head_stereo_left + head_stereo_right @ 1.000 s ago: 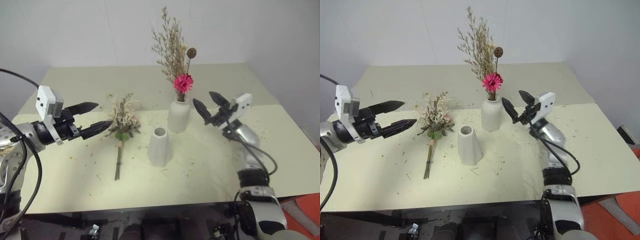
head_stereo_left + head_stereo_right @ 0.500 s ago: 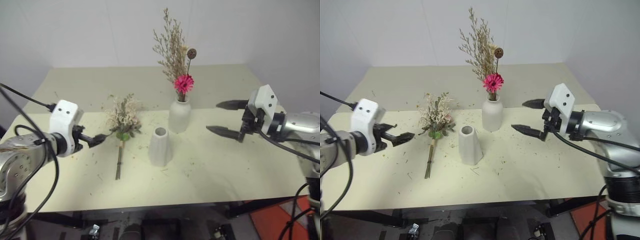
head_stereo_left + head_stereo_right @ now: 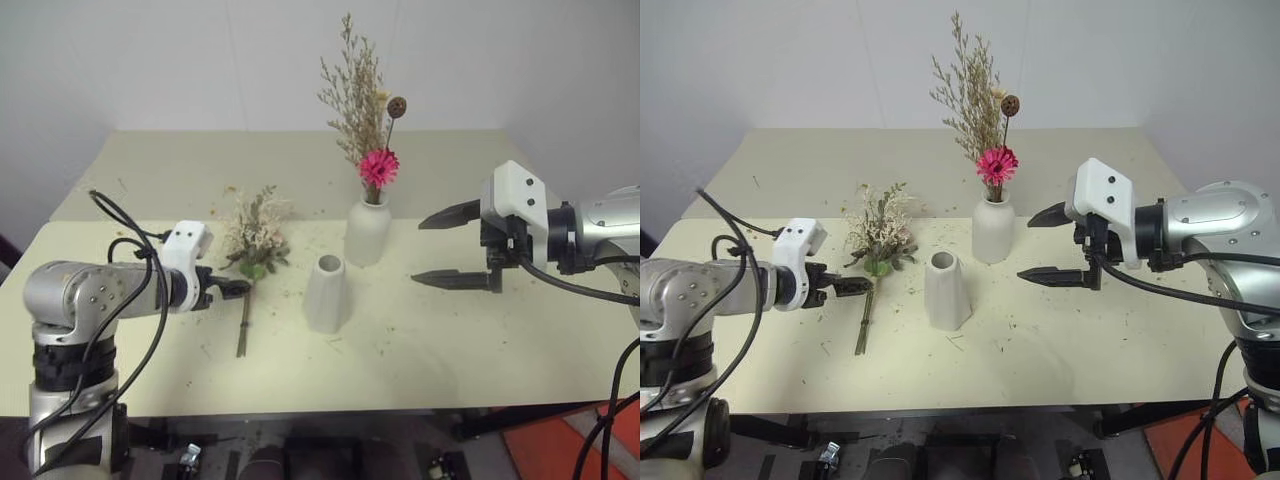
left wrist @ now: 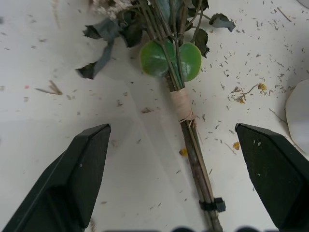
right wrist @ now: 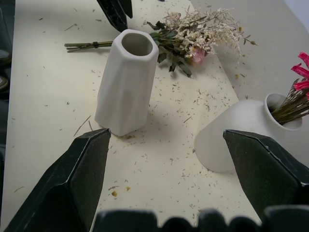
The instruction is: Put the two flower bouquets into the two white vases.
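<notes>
The rose bouquet [image 3: 876, 243] lies flat on the table [image 3: 1120, 330], stems toward the robot, beside the empty tapered vase [image 3: 946, 290]. The left gripper [image 4: 176, 164], nearer, wide open and empty, straddles the stems crosswise; its wrist view shows this. The right gripper [image 3: 1052, 245] hangs open, empty, by the 2 vases

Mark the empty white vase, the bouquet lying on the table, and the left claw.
Empty white vase [image 3: 946, 292]: right eye view, middle of its body.
Lying bouquet [image 4: 182, 104]: left wrist view, the tape binding its stems.
Left claw [image 3: 862, 285]: right eye view, at its fingertips.
</notes>
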You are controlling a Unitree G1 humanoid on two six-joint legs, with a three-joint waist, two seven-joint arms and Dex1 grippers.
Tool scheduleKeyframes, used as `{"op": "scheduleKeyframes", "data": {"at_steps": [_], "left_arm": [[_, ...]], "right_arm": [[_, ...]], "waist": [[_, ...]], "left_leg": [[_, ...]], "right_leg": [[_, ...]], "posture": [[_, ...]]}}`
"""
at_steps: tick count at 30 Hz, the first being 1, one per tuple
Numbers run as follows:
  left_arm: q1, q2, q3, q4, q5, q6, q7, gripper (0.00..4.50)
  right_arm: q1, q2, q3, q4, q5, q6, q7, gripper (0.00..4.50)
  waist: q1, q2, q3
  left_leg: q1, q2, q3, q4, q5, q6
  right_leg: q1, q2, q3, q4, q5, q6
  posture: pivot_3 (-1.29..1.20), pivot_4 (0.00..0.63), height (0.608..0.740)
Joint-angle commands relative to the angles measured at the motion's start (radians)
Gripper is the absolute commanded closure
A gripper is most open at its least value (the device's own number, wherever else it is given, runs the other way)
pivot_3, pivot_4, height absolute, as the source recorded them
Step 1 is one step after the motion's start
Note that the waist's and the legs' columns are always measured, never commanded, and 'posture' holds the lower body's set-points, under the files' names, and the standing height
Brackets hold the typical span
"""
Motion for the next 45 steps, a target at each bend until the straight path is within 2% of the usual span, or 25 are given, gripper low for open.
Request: {"op": "scheduleKeyframes", "data": {"at_steps": [1, 10, 13, 25, 26, 32, 35, 38, 40, 43, 45], "left_arm": [[-0.057, -0.021, -0.037, 0.061, 0.004, 0.005, -0.004, 0.0], [-0.156, -0.076, -0.096, 0.218, 0.085, 0.005, -0.031, 0.0], [-0.185, -0.092, -0.099, 0.261, 0.113, 0.005, -0.047, 0.51], [-0.229, -0.139, -0.101, 0.352, 0.212, -0.009, -0.096, 4.33], [-0.223, -0.141, -0.097, 0.348, 0.224, -0.019, -0.094, 4.43], [-0.212, -0.179, 0.029, 0.267, 0.283, -0.174, -0.042, 4.43], [-0.227, -0.157, 0.085, 0.213, 0.279, -0.234, -0.059, 4.43], [-0.255, -0.159, 0.191, 0.181, 0.255, -0.322, -0.058, 4.43], [-0.262, -0.174, 0.243, 0.137, 0.248, -0.442, -0.062, 4.43], [-0.278, -0.19, 0.304, 0.093, 0.166, -0.598, -0.176, 4.43], [-0.301, -0.201, 0.337, 0.088, 0.087, -0.634, -0.236, 4.43]], "right_arm": [[-0.018, -0.029, -0.069, -0.054, 0.026, 0.028, -0.017, 0.06], [0.045, -0.077, -0.141, -0.129, 0.065, 0.055, -0.023, 0.06], [0.067, -0.089, -0.158, -0.142, 0.074, 0.058, -0.023, 0.0], [0.131, -0.11, -0.17, -0.144, 0.07, 0.054, -0.05, 0.0], [0.135, -0.111, -0.172, -0.142, 0.069, 0.052, -0.051, 0.0], [0.148, -0.111, -0.172, -0.139, 0.067, 0.042, -0.061, 0.0], [0.158, -0.112, -0.181, -0.137, 0.064, 0.037, -0.066, 0.0], [0.176, -0.115, -0.208, -0.137, 0.07, 0.049, -0.08, 0.0], [0.205, -0.113, -0.243, -0.141, 0.078, 0.049, -0.079, 0.0], [0.271, -0.11, -0.302, -0.151, 0.074, 0.022, -0.067, 0.0], [0.303, -0.108, -0.335, -0.161, 0.079, 0.011, -0.064, 0.0]], "waist": [[0.001, 0.0, 0.0], [0.0, 0.0, 0.0], [0.0, 0.0, 0.0], [-0.001, 0.0, 0.0], [-0.001, 0.0, 0.0], [0.0, -0.001, 0.0], [0.0, -0.001, 0.0], [0.0, -0.001, 0.0], [0.002, -0.001, 0.0], [0.005, -0.001, 0.0], [0.007, -0.001, 0.0]], "left_leg": [[0.0, 0.0, 0.0, 0.0, 0.0, 0.0], [0.0, 0.0, 0.0, 0.0, 0.0, 0.0], [0.001, -0.001, 0.0, 0.0, 0.0, 0.0], [0.0, -0.001, 0.0, 0.0, 0.0, 0.0], [0.0, -0.001, 0.0, 0.0, 0.0, 0.0], [0.0, -0.001, 0.0, 0.0, 0.0, 0.0], [0.0, 0.0, 0.0, 0.0, 0.0, 0.0], [-0.001, -0.001, 0.0, 0.0, 0.0, 0.0], [0.0, -0.001, 0.0, 0.0, 0.0, -0.001], [-0.001, -0.001, 0.0, 0.0, 0.0, -0.001], [-0.001, -0.001, 0.001, 0.0, 0.0, -0.001]], "right_leg": [[0.0, 0.0, 0.0, 0.0, 0.0, 0.0], [0.0, 0.0, 0.0, 0.0, 0.0, 0.0], [0.0, 0.0, 0.0, 0.001, 0.0, 0.0], [0.0, 0.0, 0.0, 0.0, 0.0, 0.0], [0.0, 0.0, 0.0, 0.001, 0.0, 0.0], [0.0, 0.0, 0.0, 0.001, 0.0, 0.0], [0.0, 0.0, 0.0, 0.0, 0.0, 0.0], [0.0, -0.001, 0.0, 0.0, 0.0, 0.0], [0.0, -0.001, 0.0, 0.0, 0.0, 0.001], [0.001, -0.002, 0.0, -0.001, 0.001, 0.001], [0.001, -0.003, -0.001, -0.002, 0.001, 0.001]], "posture": [[0.0, 0.15, 0.74], [0.0, 0.15, 0.74], [0.0, 0.15, 0.74], [0.0, 0.15, 0.74], [0.0, 0.15, 0.74], [0.0, 0.15, 0.74], [0.0, 0.15, 0.74], [0.0, 0.15, 0.74], [0.0, 0.15, 0.74], [0.0, 0.15, 0.74], [0.0, 0.15, 0.74]]}}
